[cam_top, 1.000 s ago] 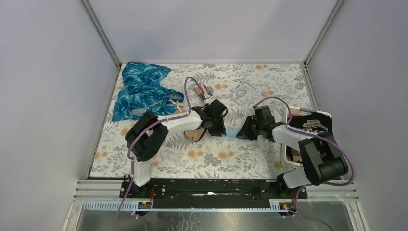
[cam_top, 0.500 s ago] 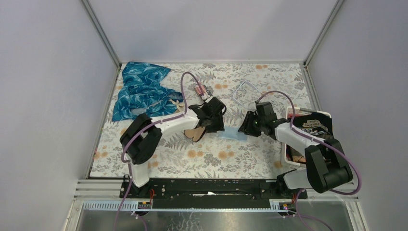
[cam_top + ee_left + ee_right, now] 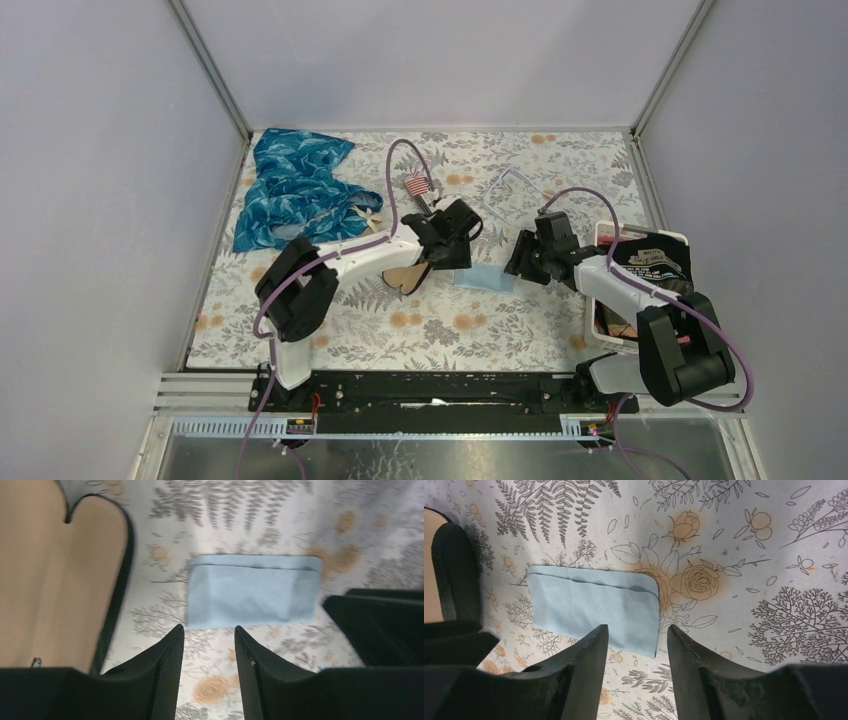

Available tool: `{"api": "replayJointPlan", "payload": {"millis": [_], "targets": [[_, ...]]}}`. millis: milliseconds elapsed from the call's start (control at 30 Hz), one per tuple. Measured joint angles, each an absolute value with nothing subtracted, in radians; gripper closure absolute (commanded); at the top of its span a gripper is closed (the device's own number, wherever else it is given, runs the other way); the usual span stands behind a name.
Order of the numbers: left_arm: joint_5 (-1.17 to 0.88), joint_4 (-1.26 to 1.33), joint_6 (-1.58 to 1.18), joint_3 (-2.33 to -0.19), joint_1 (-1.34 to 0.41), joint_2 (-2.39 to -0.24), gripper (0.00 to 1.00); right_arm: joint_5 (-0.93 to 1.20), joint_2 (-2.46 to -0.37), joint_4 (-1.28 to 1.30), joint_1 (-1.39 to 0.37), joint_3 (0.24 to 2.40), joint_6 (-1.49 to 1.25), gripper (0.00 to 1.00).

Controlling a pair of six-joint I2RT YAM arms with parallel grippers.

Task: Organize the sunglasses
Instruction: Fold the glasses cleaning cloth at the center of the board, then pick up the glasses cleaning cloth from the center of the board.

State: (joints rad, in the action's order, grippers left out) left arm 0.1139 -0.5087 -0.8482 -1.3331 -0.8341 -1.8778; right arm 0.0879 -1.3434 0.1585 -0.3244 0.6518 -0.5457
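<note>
Left gripper (image 3: 208, 628), fingers slightly parted, hangs beside folded pale-blue cloth (image 3: 252, 591)

Your top view hangs high above and behind the bases (image 3: 290, 372), which sit at its bottom edge. It looks forward and down over the whole table (image 3: 430, 325) from far off. Your left wrist view rides close over the table, looking down through the left gripper (image 3: 209, 630) at the cloth (image 3: 252, 590), with the case (image 3: 55, 575) at its left. Your right wrist view is equally close, looking down through the right gripper (image 3: 638, 630) at that same cloth. The cloth's fold line lies toward the top in both wrist views, so they face much the same way. All three views share the cloth.
</note>
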Motion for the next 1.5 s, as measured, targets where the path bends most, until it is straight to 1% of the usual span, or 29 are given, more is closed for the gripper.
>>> {"api": "replayJointPlan", "payload": {"millis": [100, 200, 400, 567, 700, 833, 1000, 1067, 1133, 1167, 1200, 1233, 1333, 1433, 1500], "targets": [[0.171, -0.540, -0.835, -1.404, -0.880, -1.868, 0.49, 0.078, -1.347, 0.165, -0.321, 0.652, -0.543, 0.41], [0.176, -0.540, -0.832, -1.416, -0.897, -1.846, 0.44, 0.070, -1.358, 0.168, -0.315, 0.651, -0.544, 0.41], [0.154, -0.538, -0.835, -1.414, -0.867, -1.920, 0.44, 0.072, -1.369, 0.165, -0.308, 0.648, -0.545, 0.45], [0.125, -0.533, -0.846, -1.390, -0.849, -2.008, 0.46, 0.099, -1.413, 0.142, -0.307, 0.633, -0.545, 0.51], [0.095, -0.498, -0.859, -1.379, -0.836, -2.004, 0.52, 0.134, -1.434, 0.094, -0.305, 0.631, -0.546, 0.56], [0.065, -0.477, -0.863, -1.373, -0.823, -2.009, 0.57, 0.157, -1.443, 0.068, -0.305, 0.627, -0.547, 0.58], [0.032, -0.453, -0.866, -1.369, -0.818, -2.013, 0.63, 0.171, -1.443, 0.063, -0.305, 0.623, -0.548, 0.57], [0.019, -0.444, -0.867, -1.365, -0.818, -2.013, 0.64, 0.176, -1.443, 0.064, -0.305, 0.623, -0.548, 0.55], [0.006, -0.438, -0.868, -1.361, -0.818, -2.013, 0.65, 0.178, -1.443, 0.064, -0.305, 0.623, -0.548, 0.50], [-0.001, -0.435, -0.868, -1.360, -0.818, -2.013, 0.65, 0.178, -1.441, 0.063, -0.305, 0.622, -0.548, 0.47], [-0.004, -0.433, -0.869, -1.358, -0.818, -2.013, 0.62, 0.178, -1.438, 0.063, -0.305, 0.620, -0.549, 0.45], [-0.009, -0.430, -0.870, -1.357, -0.818, -2.013, 0.60, 0.178, -1.433, 0.064, -0.305, 0.619, -0.548, 0.44], [-0.019, -0.420, -0.873, -1.355, -0.817, -2.012, 0.56, 0.174, -1.422, 0.072, -0.305, 0.616, -0.543, 0.44], [-0.019, -0.409, -0.877, -1.345, -0.818, -2.005, 0.55, 0.174, -1.415, 0.070, -0.305, 0.609, -0.537, 0.45], [-0.012, -0.404, -0.879, -1.323, -0.818, -1.988, 0.53, 0.175, -1.413, 0.070, -0.305, 0.606, -0.532, 0.45]]}}
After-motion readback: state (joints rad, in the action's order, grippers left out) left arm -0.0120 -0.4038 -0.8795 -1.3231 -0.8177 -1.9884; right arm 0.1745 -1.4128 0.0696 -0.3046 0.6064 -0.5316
